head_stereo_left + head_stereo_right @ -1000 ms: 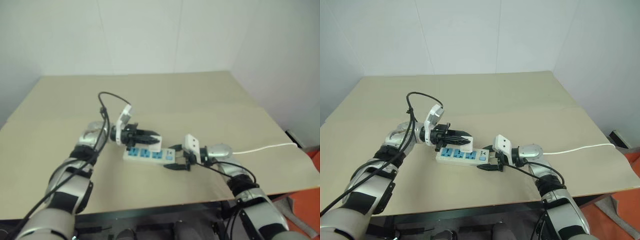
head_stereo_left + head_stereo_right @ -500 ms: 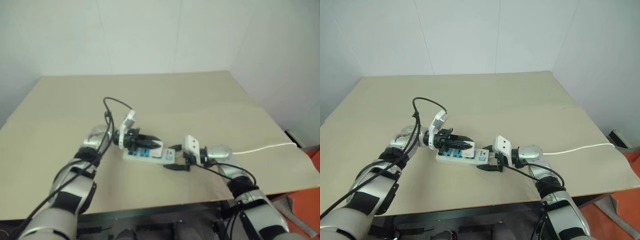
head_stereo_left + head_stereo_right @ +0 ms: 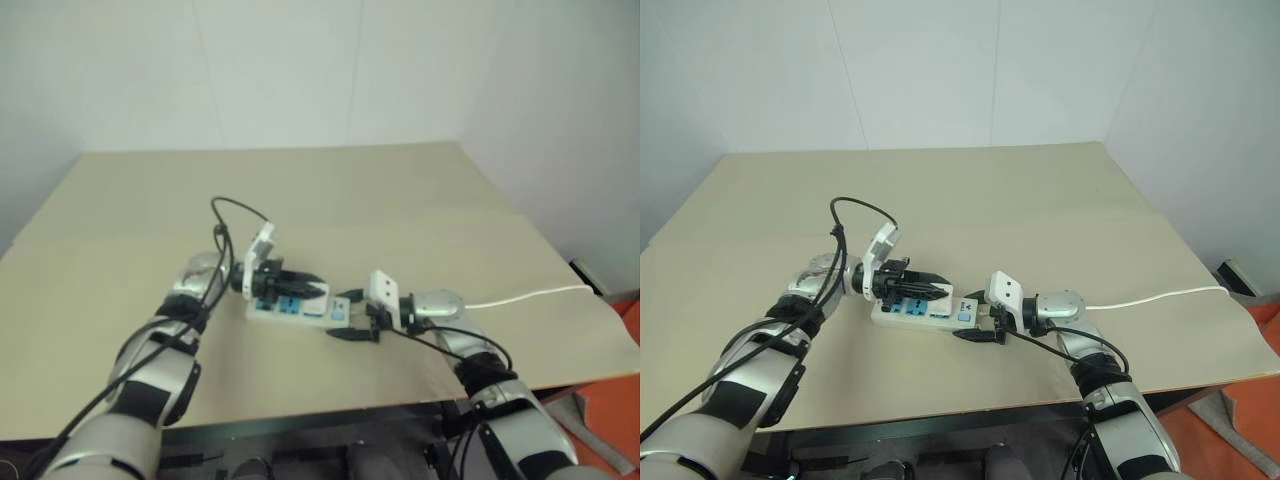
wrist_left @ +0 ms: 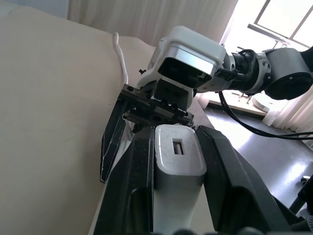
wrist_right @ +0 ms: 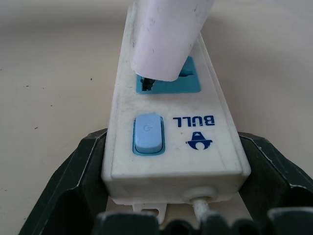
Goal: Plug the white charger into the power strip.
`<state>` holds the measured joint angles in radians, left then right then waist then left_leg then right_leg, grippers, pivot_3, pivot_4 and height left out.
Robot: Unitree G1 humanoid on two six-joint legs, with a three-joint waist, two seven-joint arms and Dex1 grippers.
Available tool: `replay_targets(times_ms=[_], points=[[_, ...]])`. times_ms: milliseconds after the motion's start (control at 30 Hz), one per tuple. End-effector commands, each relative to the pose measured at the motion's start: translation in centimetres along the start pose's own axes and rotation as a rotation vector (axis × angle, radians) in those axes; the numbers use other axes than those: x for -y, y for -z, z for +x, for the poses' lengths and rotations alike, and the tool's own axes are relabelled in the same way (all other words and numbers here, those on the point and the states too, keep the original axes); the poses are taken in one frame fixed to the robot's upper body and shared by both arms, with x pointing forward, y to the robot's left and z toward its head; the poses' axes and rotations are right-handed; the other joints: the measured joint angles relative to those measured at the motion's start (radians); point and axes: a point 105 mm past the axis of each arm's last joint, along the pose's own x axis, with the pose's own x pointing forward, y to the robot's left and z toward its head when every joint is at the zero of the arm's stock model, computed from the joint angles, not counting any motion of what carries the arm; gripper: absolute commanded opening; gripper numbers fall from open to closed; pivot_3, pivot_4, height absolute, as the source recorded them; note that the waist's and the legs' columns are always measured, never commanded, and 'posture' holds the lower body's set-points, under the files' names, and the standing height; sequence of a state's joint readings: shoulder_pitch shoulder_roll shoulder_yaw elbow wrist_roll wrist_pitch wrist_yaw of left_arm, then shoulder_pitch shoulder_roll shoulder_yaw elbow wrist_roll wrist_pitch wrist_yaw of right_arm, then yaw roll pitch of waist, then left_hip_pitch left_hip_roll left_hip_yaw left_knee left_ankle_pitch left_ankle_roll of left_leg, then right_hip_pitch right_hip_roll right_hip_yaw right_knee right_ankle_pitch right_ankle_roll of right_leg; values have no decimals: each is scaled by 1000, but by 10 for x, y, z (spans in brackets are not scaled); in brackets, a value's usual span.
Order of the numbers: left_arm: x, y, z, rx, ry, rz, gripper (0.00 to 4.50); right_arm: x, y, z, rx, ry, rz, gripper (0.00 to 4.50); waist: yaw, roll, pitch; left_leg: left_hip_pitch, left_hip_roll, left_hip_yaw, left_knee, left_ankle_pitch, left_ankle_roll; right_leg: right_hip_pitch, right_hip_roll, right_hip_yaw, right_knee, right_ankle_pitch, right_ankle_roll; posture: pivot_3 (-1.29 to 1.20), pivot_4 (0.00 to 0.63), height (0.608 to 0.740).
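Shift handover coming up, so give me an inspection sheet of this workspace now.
Surface: flat beige tabletop, bare apart from the job's things.
Job's things: long white plastic power strip with blue sockets lies flat; small white boxy charger sits over the socket beside the blue switch, whether fully seated cannot be told.
Clutter: nothing seen.
Grippers: left gripper shut on the charger; right gripper straddles the strip's switch end, fingers at both sides.
Cables: thin white cord runs off the table's right edge.
Surroundings: plain white walls.
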<state>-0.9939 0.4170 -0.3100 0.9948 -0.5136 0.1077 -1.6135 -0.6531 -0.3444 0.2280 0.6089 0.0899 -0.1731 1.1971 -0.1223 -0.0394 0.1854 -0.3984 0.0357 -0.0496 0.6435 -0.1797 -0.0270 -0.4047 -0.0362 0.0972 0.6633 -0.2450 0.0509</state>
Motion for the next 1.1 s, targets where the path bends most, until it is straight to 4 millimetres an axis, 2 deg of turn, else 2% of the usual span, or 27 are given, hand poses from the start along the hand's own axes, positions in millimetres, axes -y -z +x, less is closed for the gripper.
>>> replay_targets(times_ms=[33,167,300,667,767,967,1100], points=[[0,2,-1,-25,-4,27,1035,-14,17,7,-64,-45,21,3432,0,0,0,0,0,0,0,0,0,0,0,0,0,0,0,0,150,740],[1,13,-2,-98,-3,65,1035,-14,17,7,-63,-44,19,3432,0,0,0,0,0,0,0,0,0,0,0,0,0,0,0,0,150,740],[1,9,-3,-24,-8,55,1035,-14,17,8,-61,-43,13,3432,0,0,0,1,0,0,0,0,0,0,0,0,0,0,0,0,150,740],[9,60,-15,-163,-29,43,1035,-15,17,9,-60,-47,-4,3432,-1,-1,-7,6,0,0,-3,0,0,4,0,1,0,-1,-1,0,150,740],[11,73,-18,-222,-28,45,1035,-15,17,9,-61,-46,-6,3432,0,-1,-8,12,0,0,-4,0,0,10,0,0,-2,-2,-2,0,150,740],[11,87,-23,-271,-51,45,1035,-15,18,8,-63,-42,-7,3432,3,2,-20,19,0,0,-8,0,0,18,0,0,-7,-3,-4,0,150,740],[7,86,-23,-244,-93,2,1035,-16,18,8,-67,-40,-7,3432,5,5,-27,20,0,0,-9,0,0,18,0,0,-7,-4,-6,0,150,740]])
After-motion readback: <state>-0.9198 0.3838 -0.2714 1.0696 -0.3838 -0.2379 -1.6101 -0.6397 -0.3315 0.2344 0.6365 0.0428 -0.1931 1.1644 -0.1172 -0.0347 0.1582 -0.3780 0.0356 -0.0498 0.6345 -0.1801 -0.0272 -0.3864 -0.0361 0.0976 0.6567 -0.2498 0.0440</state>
